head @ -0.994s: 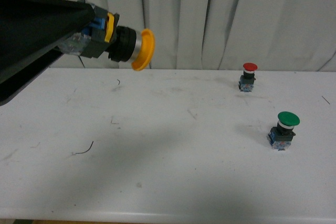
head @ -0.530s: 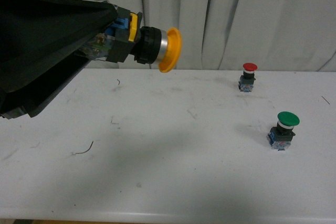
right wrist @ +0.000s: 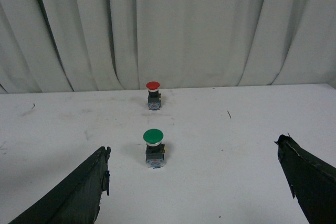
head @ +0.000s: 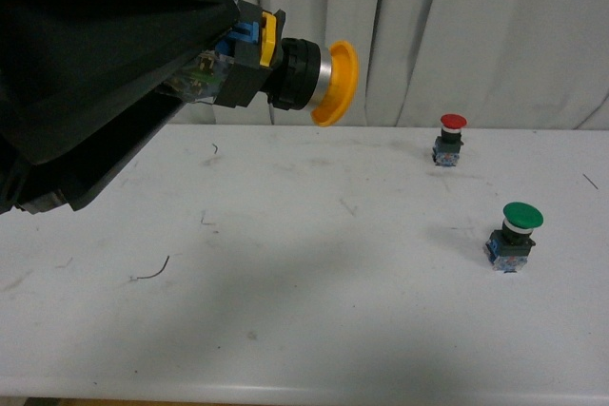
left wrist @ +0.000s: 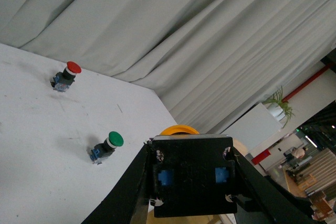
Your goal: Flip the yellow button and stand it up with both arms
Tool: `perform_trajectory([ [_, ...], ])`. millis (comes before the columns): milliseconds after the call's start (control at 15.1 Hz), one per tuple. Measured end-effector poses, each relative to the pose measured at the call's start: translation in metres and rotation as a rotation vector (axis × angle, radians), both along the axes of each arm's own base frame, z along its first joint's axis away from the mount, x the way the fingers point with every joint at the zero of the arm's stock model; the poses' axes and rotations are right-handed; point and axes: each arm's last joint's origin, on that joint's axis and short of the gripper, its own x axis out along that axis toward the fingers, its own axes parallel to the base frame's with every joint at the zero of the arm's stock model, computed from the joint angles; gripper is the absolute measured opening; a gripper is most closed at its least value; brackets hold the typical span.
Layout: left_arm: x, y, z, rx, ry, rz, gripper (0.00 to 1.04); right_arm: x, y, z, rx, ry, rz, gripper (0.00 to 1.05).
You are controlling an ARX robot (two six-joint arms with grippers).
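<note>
left side, front view: the bulky black left gripper (head: 217,66) is seen raised above the white table top (head: 285,320), clamped on the contact block of the small yellow-capped push button with black collar (head: 304,71). the button is held clear of the table, lying sideways, with the round cap turned to the right in front of the pale grey pleated curtain (head: 504,35).

left wrist view: the button's dark block (left wrist: 191,179) is seen gripped on both sides between the left gripper's fingers (left wrist: 131,192); the yellow cap rim shows just beyond it.

right of centre: the small red-capped push button (head: 451,138) is stood upright near the table's far edge. further right and nearer, the larger green-capped push button (head: 515,233) is stood upright, well apart from the red one.

right wrist view: the black right gripper (right wrist: 193,148) is seen spread wide with nothing held, above the table, with the green-capped button between its fingers in that view.
</note>
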Motion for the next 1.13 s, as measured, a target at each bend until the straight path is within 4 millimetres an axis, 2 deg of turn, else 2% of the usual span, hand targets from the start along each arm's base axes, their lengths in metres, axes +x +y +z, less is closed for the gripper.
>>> perform_trajectory([
  [133, 0.0, 0.0, 0.001, -0.003, -0.005, 0.007, 0.36, 0.001, 0.0, 0.004, -0.01, -0.037, 0.064, 0.98],
  [265, 0.002, -0.002, 0.004, -0.006, -0.014, 0.002, 0.36, 0.005, -0.006, 0.017, -0.074, -0.141, 0.298, 0.98],
  [331, 0.002, -0.004, 0.005, -0.003, -0.021, -0.002, 0.36, 0.014, -0.004, 0.023, -0.079, -0.156, 0.351, 0.98],
  [398, 0.003, -0.007, 0.006, 0.0, -0.031, -0.001, 0.36, 0.031, -0.002, 0.038, -0.076, -0.189, 0.351, 0.98],
  [464, 0.003, -0.009, 0.007, 0.006, -0.044, -0.009, 0.36, 0.057, 0.001, 0.061, -0.07, -0.25, 0.334, 0.98],
  [530, 0.003, -0.01, 0.007, 0.006, -0.044, -0.011, 0.36, 0.091, 0.002, 0.083, -0.059, -0.296, 0.293, 0.98],
  [597, 0.003, -0.009, 0.007, 0.009, -0.047, -0.008, 0.36, 0.125, 0.001, 0.09, -0.037, -0.26, 0.248, 0.98],
  [663, 0.003, -0.008, 0.007, 0.011, -0.05, -0.004, 0.36, 0.164, -0.001, 0.083, -0.013, -0.147, 0.184, 0.98],
  [729, 0.003, -0.008, 0.008, 0.013, -0.059, -0.002, 0.36, 0.19, -0.003, 0.073, 0.008, -0.039, 0.113, 0.98],
  [795, 0.002, -0.008, 0.01, 0.014, -0.071, -0.002, 0.36, 0.204, -0.004, 0.073, 0.043, 0.017, 0.072, 0.98],
  [862, 0.002, -0.008, 0.01, 0.015, -0.074, -0.001, 0.36, 0.201, 0.003, 0.079, 0.092, 0.006, 0.115, 0.98],
  [994, 0.002, -0.008, 0.01, 0.017, -0.076, -0.003, 0.36, 0.187, 0.031, 0.098, 0.275, -0.062, 0.395, 0.98],
  [1127, 0.002, -0.009, 0.011, 0.017, -0.079, -0.002, 0.36, 0.179, 0.05, 0.086, 0.481, -0.015, 0.578, 0.98],
])
